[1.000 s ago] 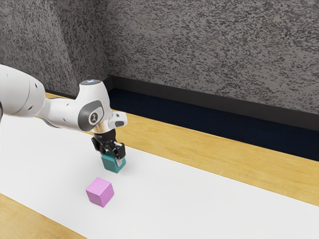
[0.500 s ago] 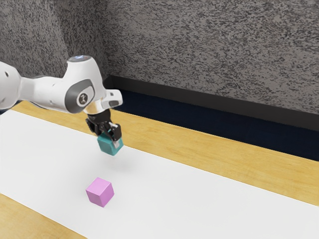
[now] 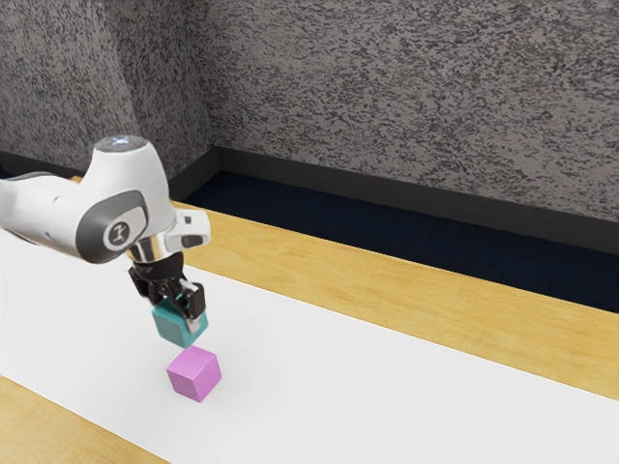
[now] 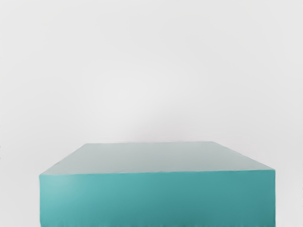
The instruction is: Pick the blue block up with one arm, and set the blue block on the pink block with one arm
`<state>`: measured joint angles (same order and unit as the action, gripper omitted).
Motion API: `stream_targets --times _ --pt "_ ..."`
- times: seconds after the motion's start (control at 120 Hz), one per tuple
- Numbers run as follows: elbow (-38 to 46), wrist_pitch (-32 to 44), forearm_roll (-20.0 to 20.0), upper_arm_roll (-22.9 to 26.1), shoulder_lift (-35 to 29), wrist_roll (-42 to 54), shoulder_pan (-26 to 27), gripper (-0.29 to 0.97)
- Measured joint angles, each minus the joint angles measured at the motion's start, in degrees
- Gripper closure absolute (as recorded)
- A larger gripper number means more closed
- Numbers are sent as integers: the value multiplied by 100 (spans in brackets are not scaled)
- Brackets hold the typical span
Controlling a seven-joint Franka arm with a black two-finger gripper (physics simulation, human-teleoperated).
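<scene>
Gripper (image 3: pixel 180 309) closed on blue block (image 3: pixel 177 330), fingers gripping two sides, holding it in air close above pink block (image 3: pixel 193 374), which sits on white mat (image 3: pixel 387 387)

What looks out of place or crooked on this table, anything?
Nothing stands out. The tool grips the blue block, which looks teal, in the air close above the pink block, which sits flat and undamaged on the white mat.
</scene>
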<state>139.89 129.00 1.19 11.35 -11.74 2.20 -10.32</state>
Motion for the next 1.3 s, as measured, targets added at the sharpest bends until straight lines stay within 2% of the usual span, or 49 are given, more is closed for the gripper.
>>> stream_targets --times 0.283,0.475,0.65,0.875,1.058,1.133,1.225,1.3 --pt "220 37 21 138 -2 -125 -125 37" --pt "220 82 309 205 72 -179 -124 38" --pt "217 100 413 201 89 -186 -125 37" --pt "216 102 504 201 104 -53 -127 15" --pt "84 63 512 139 -43 33 -127 7" --pt "-516 -203 509 27 -36 61 -126 5" --pt "-2160 -1028 559 -226 209 83 -116 3" --pt "-3022 -1668 634 -497 560 106 -131 2"
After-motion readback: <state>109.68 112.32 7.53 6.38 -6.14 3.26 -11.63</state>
